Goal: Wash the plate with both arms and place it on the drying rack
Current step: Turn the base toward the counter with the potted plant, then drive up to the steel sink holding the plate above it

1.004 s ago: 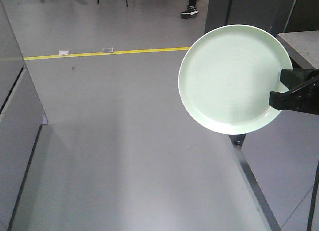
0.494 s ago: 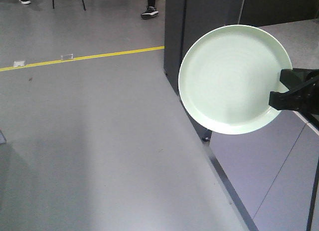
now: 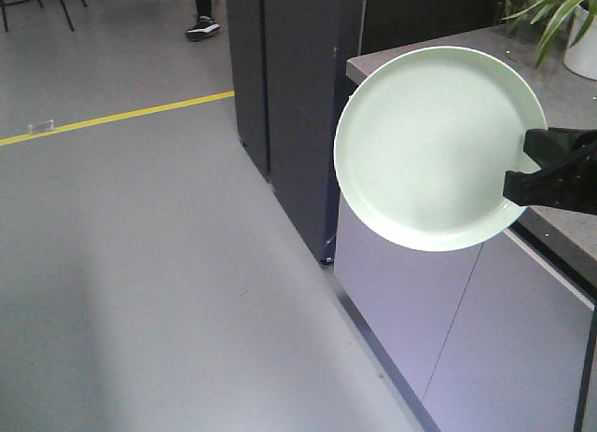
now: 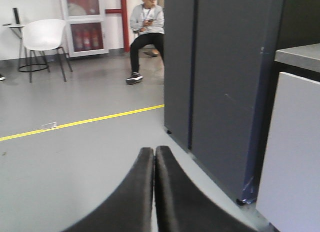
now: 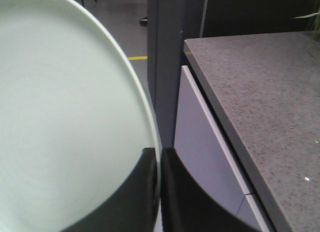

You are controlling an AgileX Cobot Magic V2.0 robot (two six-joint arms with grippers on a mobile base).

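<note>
- Plate (image 3: 438,147): held in the air, face toward the front camera, just off the counter's (image 5: 250,81) near edge and resting on nothing.
- Right gripper (image 5: 159,153): clamped on the plate's right rim.
- Left gripper (image 4: 154,151): jaws pressed together, empty.
- Step, as judged: plate in transit to washing; no washing place is in view.
- Next: find the washing place, then open the left gripper to share the hold.

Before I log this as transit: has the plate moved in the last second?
Yes. Held by the right gripper, the plate has been carried right: the yellow floor line now lies far to its left and the counter sits behind it.
</note>
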